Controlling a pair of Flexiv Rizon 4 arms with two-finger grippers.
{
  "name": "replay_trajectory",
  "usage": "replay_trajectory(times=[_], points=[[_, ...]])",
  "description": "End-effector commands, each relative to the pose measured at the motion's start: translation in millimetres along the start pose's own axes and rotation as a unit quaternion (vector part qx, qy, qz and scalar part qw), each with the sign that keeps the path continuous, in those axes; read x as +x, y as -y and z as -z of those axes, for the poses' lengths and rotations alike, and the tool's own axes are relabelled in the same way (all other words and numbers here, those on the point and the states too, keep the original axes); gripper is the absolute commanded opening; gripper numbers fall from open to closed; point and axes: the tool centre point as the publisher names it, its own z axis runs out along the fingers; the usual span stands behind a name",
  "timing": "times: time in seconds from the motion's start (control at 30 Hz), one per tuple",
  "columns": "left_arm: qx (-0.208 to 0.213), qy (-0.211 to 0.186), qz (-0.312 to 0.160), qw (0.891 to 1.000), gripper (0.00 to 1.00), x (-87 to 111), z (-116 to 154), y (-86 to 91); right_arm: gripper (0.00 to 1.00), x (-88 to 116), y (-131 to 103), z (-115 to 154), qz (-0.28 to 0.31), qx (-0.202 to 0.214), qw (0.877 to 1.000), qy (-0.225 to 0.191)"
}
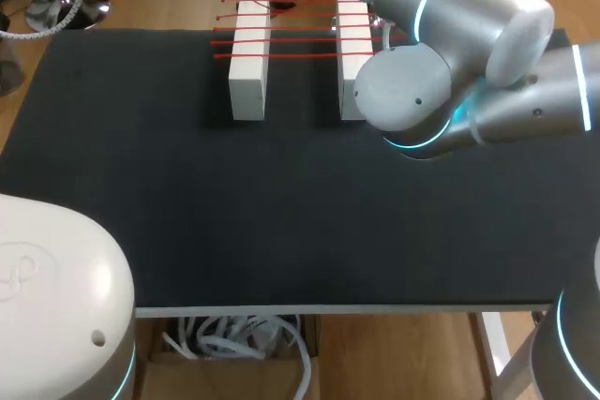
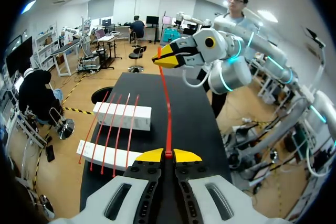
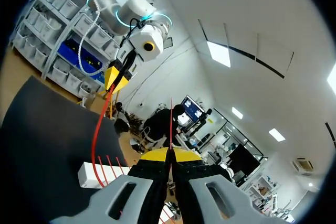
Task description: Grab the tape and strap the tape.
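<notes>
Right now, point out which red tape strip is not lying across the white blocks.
The strip stretched in the air between left gripper and right gripper; the other strips lie across the blocks.

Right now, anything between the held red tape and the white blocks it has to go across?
Nothing visible. The tape is held at both ends, by the left fingers and the right fingers, above the table beside the blocks. Only bare table shows between them.
</notes>
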Motion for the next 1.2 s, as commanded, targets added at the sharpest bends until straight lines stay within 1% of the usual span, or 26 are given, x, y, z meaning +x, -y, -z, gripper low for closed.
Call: replay_trajectory(times=[0.03,0.4,0.47,0.5,0.57,0.67,0.7,0.77,0.9,0.97,1.1,1.2], points=[[-0.001,-0.001,0.0,1.0,0.0,0.3,1,0.0,0.0,-1,-2,1,0.0,0.003,1.0,-0.002],[-0.001,-0.001,0.0,1.0,0.0,0.3,1,0.0,0.0,-1,-2,1,0.0,0.003,1.0,-0.002],[-0.001,-0.001,0.0,1.0,0.0,0.3,1,0.0,0.0,-3,-3,-1,0.026,0.011,1.0,-0.007],[-0.001,-0.001,0.0,1.0,0.0,0.3,1,0.0,0.0,-3,-4,-1,0.045,0.023,0.999,-0.007],[-0.001,-0.001,0.0,1.0,0.0,0.3,1,0.0,0.0,-4,-5,-2,0.073,0.035,0.997,-0.007],[-0.001,-0.001,0.0,1.0,0.0,0.3,1,0.0,0.0,-6,-2,-4,0.099,0.057,0.994,-0.001],[-0.001,-0.001,0.0,1.0,0.0,0.3,1,0.0,0.0,-6,-2,-4,0.098,0.06,0.993,-0.001],[-0.001,-0.001,0.0,1.0,0.0,0.3,1,0.0,0.0,-5,-2,-4,0.115,0.069,0.991,0.0],[-0.001,-0.001,0.0,1.0,0.0,0.3,1,0.0,0.0,1,-12,-6,0.176,0.082,0.981,-0.004],[-0.001,-0.001,0.0,1.0,0.0,0.3,1,0.0,0.0,5,-18,-8,0.208,0.089,0.974,-0.008],[-0.001,-0.001,0.0,1.0,0.0,0.3,1,0.0,0.0,15,-25,-14,0.274,0.114,0.955,-0.021],[-0.001,-0.001,0.0,1.0,0.0,0.3,1,0.0,0.0,20,-30,-18,0.31,0.128,0.942,-0.02]])
